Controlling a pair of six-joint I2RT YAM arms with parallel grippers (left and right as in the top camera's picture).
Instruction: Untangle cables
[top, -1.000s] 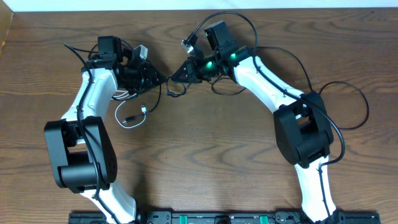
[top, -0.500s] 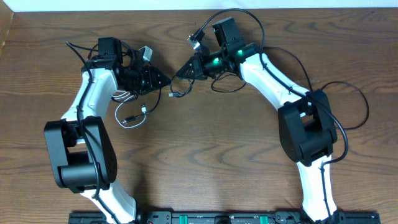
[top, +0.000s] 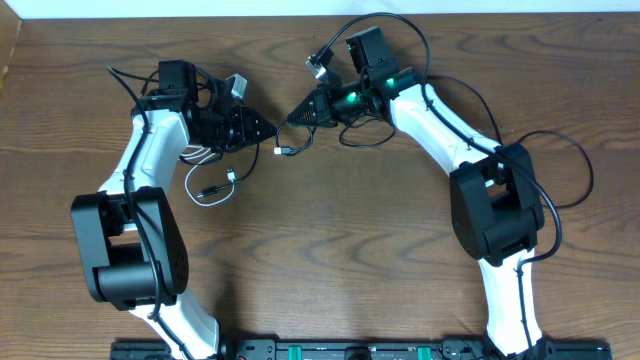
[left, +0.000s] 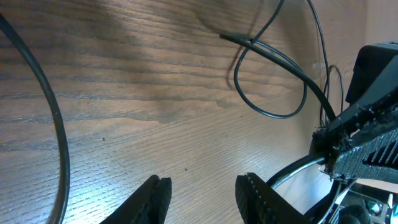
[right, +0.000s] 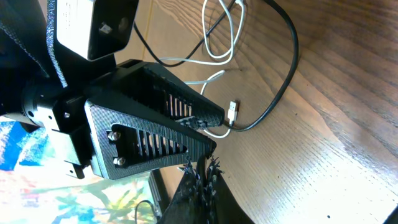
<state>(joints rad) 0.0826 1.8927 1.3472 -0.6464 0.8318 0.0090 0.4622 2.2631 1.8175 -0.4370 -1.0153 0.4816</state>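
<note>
left arm (top: 150, 155) and right arm (top: 435, 125) bend inward, tips nearly meeting. left gripper (left: 202, 186) partly open, empty; right gripper (right: 200, 177) closed, apparently pinching a black cable (left: 292, 70).

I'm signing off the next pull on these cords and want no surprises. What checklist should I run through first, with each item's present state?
1. Left gripper open, only bare wood between its fingers: ok.
2. Right gripper shut: ok.
3. Right gripper pinching the thin black cable that runs to its tip: cannot tell.
4. Gripper tips apart, not touching: ok.
5. Small silver plug lying ungripped on the brown wooden table: ok.
6. Thin white cable uncrossed: not ok, a black cable crosses its loops.
</note>
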